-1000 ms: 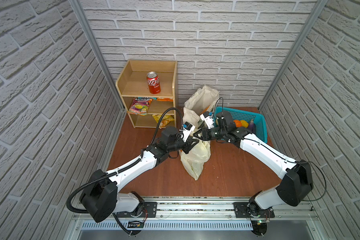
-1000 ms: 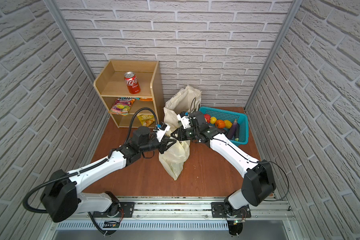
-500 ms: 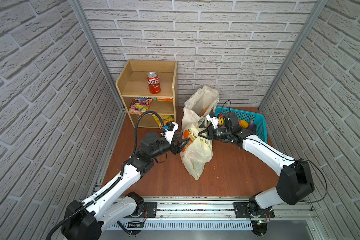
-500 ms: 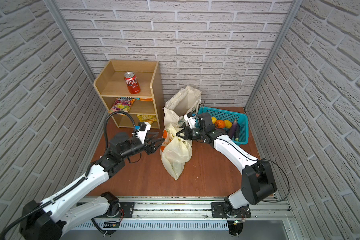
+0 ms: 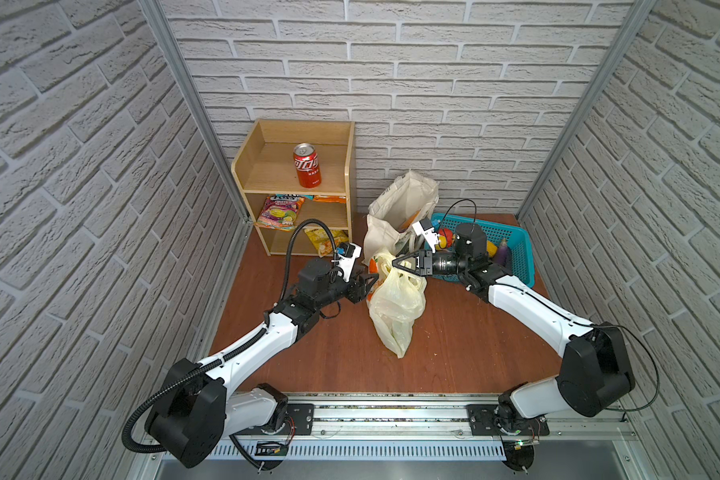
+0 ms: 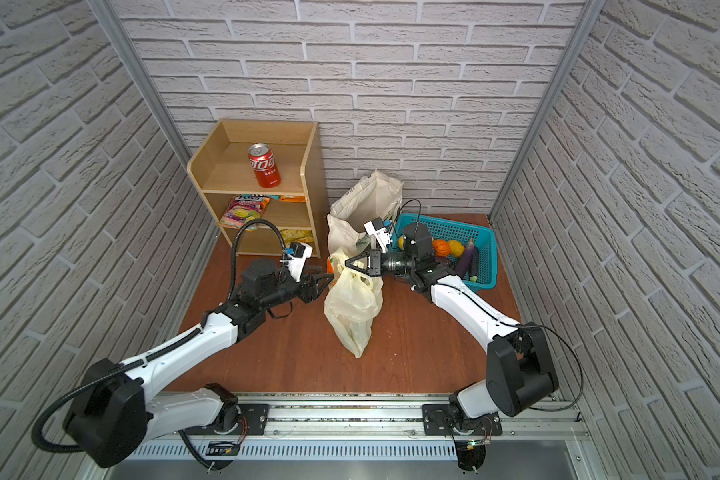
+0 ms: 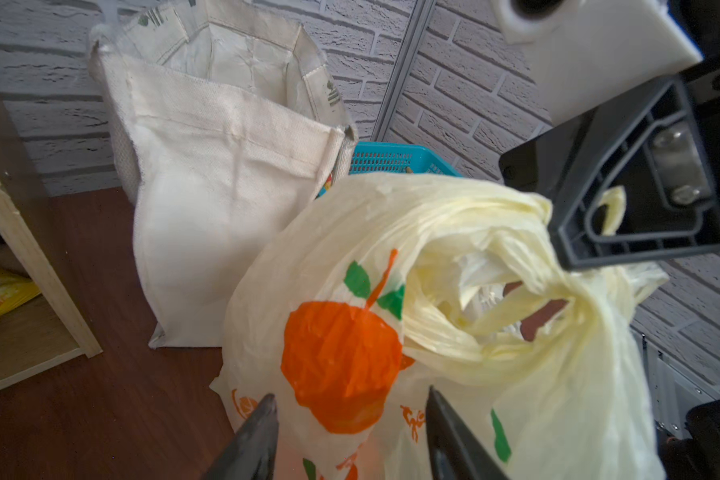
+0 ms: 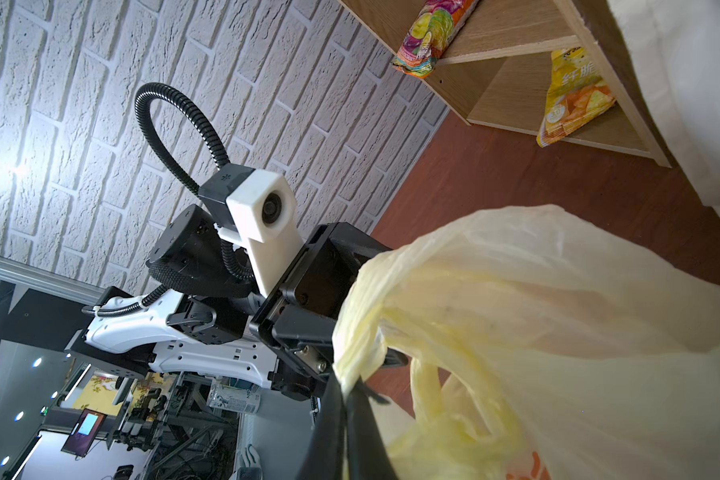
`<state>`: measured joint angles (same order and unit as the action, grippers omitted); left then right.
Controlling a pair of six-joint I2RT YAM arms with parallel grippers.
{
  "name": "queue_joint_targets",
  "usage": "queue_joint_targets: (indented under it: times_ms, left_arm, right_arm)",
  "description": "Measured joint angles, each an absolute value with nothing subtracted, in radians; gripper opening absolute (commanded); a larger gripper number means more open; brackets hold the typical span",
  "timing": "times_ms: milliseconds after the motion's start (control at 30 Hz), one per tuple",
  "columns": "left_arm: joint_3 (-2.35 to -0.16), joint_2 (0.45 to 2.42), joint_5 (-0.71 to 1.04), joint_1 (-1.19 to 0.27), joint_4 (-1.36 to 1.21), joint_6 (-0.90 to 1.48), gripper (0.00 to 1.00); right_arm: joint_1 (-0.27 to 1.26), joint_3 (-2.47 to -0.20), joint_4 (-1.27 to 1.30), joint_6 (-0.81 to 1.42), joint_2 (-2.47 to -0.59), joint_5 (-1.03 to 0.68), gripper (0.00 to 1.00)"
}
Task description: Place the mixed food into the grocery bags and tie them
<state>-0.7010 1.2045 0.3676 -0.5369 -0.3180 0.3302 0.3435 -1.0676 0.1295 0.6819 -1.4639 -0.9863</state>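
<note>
- The left tool [image 5: 373,279] has swung back to the plastic bag [image 5: 398,303], jaws apart, holding nothing.
- The right tool [image 5: 395,263] stays clamped on the bag's handle [image 8: 360,357]; the bag sits on the table [image 5: 454,353] beside the tote [image 5: 395,208].
- Probably a regrasp; the knot looks unfinished.

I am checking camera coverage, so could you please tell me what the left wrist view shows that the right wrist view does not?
Left wrist only: the tote's open mouth, the basket and the left gripper's open jaws. Right wrist only: the left arm with its camera, and a pink packet on the shelf. Both: the plastic bag, its handle pinched in the shut right gripper, and a yellow packet.
</note>
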Motion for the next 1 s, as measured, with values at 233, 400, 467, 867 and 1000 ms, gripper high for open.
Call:
queue_joint_targets:
  times_ms: [233,400,467,867,1000]
  left_arm:
    - [-0.700,1.229,0.388,-0.540,-0.371,0.337,0.52]
    - [-0.700,1.255,0.403,-0.546,-0.381,0.337,0.49]
    - [-0.699,1.259,0.406,-0.549,-0.382,0.337,0.47]
    - [-0.699,1.266,0.409,-0.564,-0.390,0.334,0.46]
    - [-0.699,1.266,0.409,-0.566,-0.391,0.334,0.46]
  right_arm:
    - [0.312,-1.055,-0.050,0.541,-1.463,-0.912,0.39]
    - [0.305,-1.085,-0.210,0.450,-1.434,-0.834,0.55]
    - [0.305,-1.124,-0.278,0.408,-1.419,-0.799,0.58]
    - [0.336,-1.317,-0.516,0.235,-1.432,-0.640,0.64]
    - [0.373,-1.319,-0.560,0.219,-1.465,-0.617,0.64]
